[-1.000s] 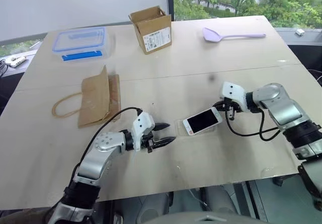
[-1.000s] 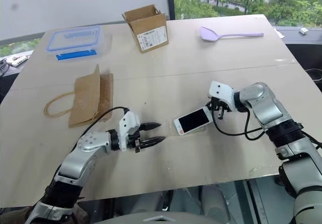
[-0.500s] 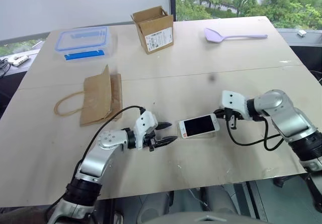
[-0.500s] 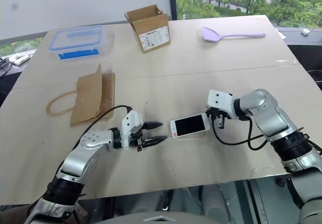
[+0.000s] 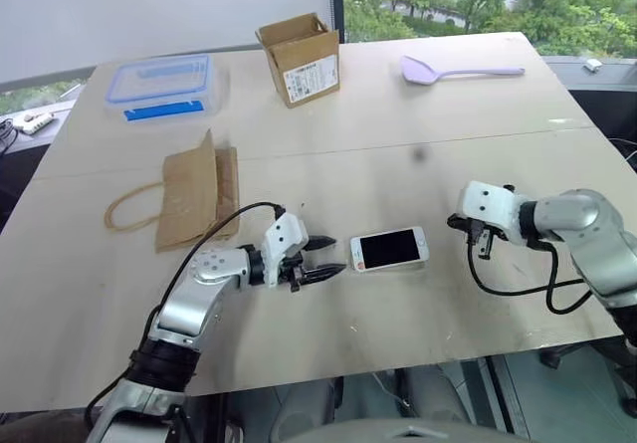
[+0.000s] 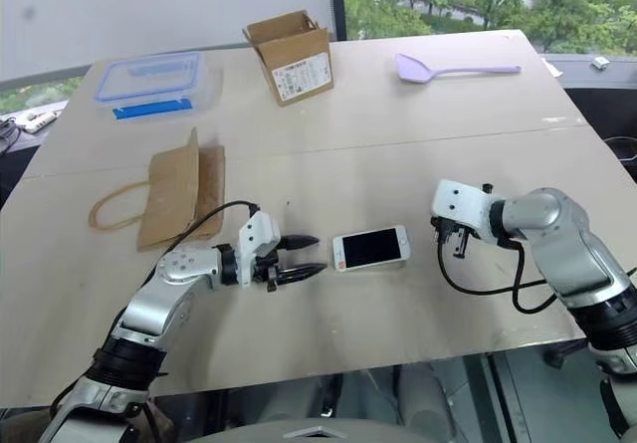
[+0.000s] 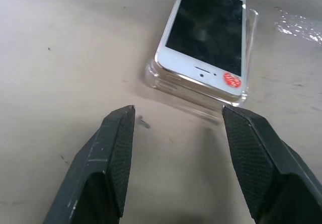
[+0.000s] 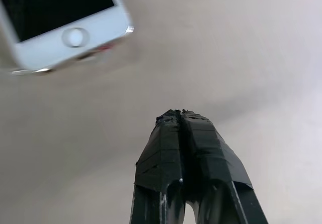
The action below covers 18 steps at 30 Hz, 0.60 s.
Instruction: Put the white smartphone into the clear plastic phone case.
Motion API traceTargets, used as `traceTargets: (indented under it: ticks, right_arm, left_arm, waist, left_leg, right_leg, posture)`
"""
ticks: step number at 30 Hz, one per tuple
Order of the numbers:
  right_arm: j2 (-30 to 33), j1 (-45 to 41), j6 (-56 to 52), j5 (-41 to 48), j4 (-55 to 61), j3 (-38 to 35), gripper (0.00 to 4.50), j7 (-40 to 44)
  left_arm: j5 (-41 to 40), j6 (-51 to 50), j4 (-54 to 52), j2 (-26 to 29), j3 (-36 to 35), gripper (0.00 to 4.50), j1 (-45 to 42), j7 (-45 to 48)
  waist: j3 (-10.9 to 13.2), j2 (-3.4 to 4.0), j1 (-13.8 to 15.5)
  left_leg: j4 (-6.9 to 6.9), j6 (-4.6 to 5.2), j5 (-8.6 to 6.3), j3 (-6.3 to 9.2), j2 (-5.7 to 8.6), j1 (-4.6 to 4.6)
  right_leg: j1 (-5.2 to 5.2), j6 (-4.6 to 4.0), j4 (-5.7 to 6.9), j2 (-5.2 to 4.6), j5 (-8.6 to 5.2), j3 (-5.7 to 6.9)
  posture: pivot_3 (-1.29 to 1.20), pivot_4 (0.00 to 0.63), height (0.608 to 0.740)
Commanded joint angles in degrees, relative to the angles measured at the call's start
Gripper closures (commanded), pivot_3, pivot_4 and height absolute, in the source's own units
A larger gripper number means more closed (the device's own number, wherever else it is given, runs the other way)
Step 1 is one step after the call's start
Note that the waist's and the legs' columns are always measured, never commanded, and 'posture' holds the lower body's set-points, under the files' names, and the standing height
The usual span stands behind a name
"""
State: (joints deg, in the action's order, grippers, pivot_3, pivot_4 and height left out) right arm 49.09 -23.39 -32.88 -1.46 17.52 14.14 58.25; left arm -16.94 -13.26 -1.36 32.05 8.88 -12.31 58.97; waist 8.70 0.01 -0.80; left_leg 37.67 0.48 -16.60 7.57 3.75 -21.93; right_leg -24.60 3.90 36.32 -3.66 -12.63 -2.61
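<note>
Head cams: the R gripper (image 5: 479, 248) has pulled back off the phone (image 5: 389, 249) since a sec ago; then it was at the phone's far end with the phone tilted up, now it's near but apart, fingers together, holding nothing. Phone now lies flat on the table (image 5: 418, 95), screen up, squared round from its earlier skew. L gripper (image 5: 320, 258) sits just beside the phone's near end, fingers apart, no contact, barely shifted.

L wrist cam: phone (image 7: 205, 35) rests on top of the case (image 7: 197, 102). I see the clear rim showing under the near end and down one long side, so it looks perched, not clicked in. My own two pads (image 7: 122, 153) stop short of the near end, well open.

R wrist cam: my fingers (image 8: 187, 148) are pressed shut, phone's home-button end (image 8: 75, 36) clear of them.

Assessment: placement done, seating doubtful. I reckon a press-down is still owed.
</note>
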Motion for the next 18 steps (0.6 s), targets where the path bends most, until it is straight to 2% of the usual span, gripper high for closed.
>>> traceTargets:
  ticks: [1, 12, 15, 18]
  right_arm:
    - [-0.7, 1.0, -2.1, 1.5, 4.9, -0.7, 4.50, -0.6]
    - [-4.2, 2.6, -6.0, 3.4, 11.6, 4.1, 4.50, -1.2]
    - [-3.7, 3.0, -6.4, 3.7, 11.5, 2.5, 4.50, -2.0]
    - [-6.0, 1.8, -9.6, 8.1, 12.7, -2.1, 4.50, -3.2]
  left_arm:
    - [0.7, 1.5, 1.2, 0.1, -0.5, 1.72, -0.5, 0.1]
    - [2.3, 1.9, 1.6, -1.6, 1.4, 1.72, -1.1, -0.7]
    - [2.4, 1.2, 0.7, -1.9, 1.4, 1.72, -1.0, -1.0]
    - [2.2, 0.7, 0.5, -1.9, 0.9, 1.72, -0.9, -1.2]
  waist:
    - [0.0, 0.00, 0.0]
    - [0.0, -0.01, 0.1]
    - [0.0, -0.01, 0.3]
    - [0.0, -0.01, 0.3]
  left_leg:
    - [0.08, 0.00, 0.00, 0.00, 0.00, -0.01]
    - [0.69, 0.01, -0.01, -0.01, 0.04, 0.05]
    - [0.69, 0.01, -0.01, 0.02, 0.04, 0.04]
    - [0.70, 0.01, -0.01, 0.02, 0.05, 0.03]
  right_leg:
    - [0.00, 0.00, 0.05, 0.01, 0.00, 0.00]
    - [0.15, 0.02, 0.53, 0.06, 0.01, 0.02]
    - [0.15, 0.02, 0.53, 0.06, 0.01, 0.05]
    - [0.15, 0.02, 0.53, 0.04, 0.01, 0.05]
  posture:
    - [0.00, 0.150, 0.740]
    - [0.00, 0.150, 0.740]
    - [0.00, 0.150, 0.740]
    - [0.00, 0.150, 0.740]
